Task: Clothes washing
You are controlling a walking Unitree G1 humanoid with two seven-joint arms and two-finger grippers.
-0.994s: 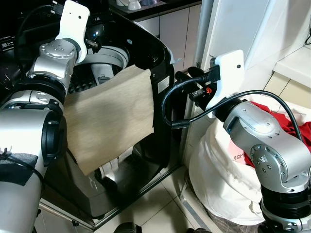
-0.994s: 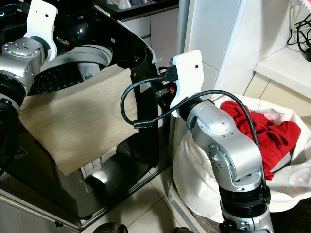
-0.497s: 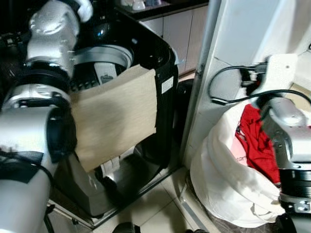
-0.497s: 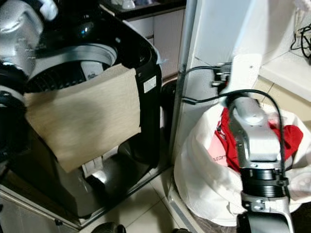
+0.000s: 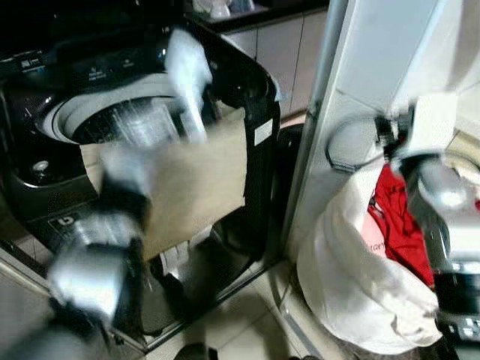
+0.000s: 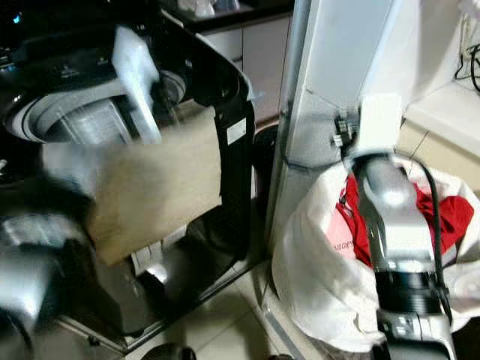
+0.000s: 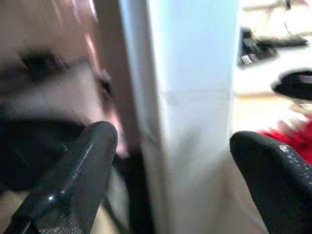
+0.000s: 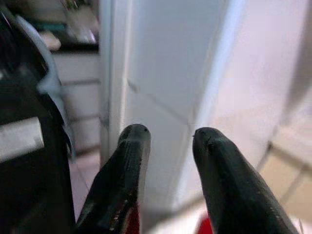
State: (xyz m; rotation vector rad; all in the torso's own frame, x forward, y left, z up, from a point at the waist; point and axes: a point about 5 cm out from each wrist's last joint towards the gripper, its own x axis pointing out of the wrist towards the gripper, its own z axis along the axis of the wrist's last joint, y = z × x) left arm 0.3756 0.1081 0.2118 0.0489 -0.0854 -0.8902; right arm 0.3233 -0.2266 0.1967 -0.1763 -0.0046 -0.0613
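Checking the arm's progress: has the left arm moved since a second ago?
Yes. The left arm, blurred in motion, has swung down off the washing machine's opening, now crossing low over the tan cloth draped on its rim.

My left arm [image 5: 127, 217] is smeared by motion across the head views; I cannot make out its gripper there. It covers the near left part of the tan cloth [image 5: 202, 180] and part of the washing machine [image 5: 255, 97] drum opening. My right arm [image 6: 390, 202] is also blurred and hides the middle of the red clothes [image 6: 450, 217] in the white laundry bag [image 5: 337, 277], which the right edge cuts off. In the left wrist view the near dark shapes on either side of the white panel [image 7: 195, 97] are my left gripper's open fingers. Items on the far counter are too small to tell.
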